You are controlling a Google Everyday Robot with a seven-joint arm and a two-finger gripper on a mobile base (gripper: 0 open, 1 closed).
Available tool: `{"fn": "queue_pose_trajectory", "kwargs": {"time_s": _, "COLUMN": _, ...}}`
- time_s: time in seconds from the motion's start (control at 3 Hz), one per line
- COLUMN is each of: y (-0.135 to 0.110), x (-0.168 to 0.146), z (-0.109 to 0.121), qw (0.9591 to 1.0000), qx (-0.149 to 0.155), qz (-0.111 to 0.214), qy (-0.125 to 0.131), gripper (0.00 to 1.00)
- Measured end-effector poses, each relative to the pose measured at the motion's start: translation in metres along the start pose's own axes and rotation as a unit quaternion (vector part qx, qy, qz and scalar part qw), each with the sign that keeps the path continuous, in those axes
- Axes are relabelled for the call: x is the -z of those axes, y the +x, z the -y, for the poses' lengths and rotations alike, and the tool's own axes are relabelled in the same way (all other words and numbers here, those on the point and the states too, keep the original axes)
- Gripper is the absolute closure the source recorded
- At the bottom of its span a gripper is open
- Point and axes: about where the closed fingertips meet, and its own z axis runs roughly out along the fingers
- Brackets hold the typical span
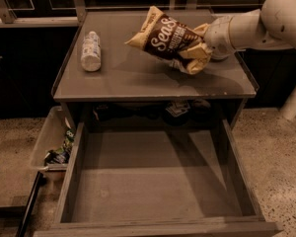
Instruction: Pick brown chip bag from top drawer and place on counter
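Surface: we noted the grey counter [138, 80] in dim light, with a white bottle [91, 51] lying at its left.
Drawer: the top drawer [153, 181] stood pulled out below, and the bag was not in it.
Bag: the brown chip bag [170, 38] hung tilted over the counter's right half, apparently not set down.
Gripper: the gripper [202, 47] was at the bag's right end, jaws pinched on the crinkled edge. We judged this end grip left the body free for lowering.

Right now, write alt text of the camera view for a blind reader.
The gripper holds the brown chip bag tilted above the right of the counter; a white bottle lies on its left, and the top drawer stands open below.
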Motion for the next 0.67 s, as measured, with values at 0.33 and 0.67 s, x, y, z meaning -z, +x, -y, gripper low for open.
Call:
{"fn": "queue_pose_trajectory", "kwargs": {"time_s": 0.33, "y": 0.007, "x": -0.025, "z": -0.007, "qw": 0.9999, "qx": 0.015, "qz": -0.002, "qy": -0.004, "gripper": 1.00}}
{"fn": "queue_pose_trajectory", "kwargs": {"time_s": 0.67, "y": 0.003, "x": -0.043, "z": -0.017, "qw": 0.9988, "qx": 0.043, "qz": -0.003, "qy": -0.023, "gripper": 1.00}}
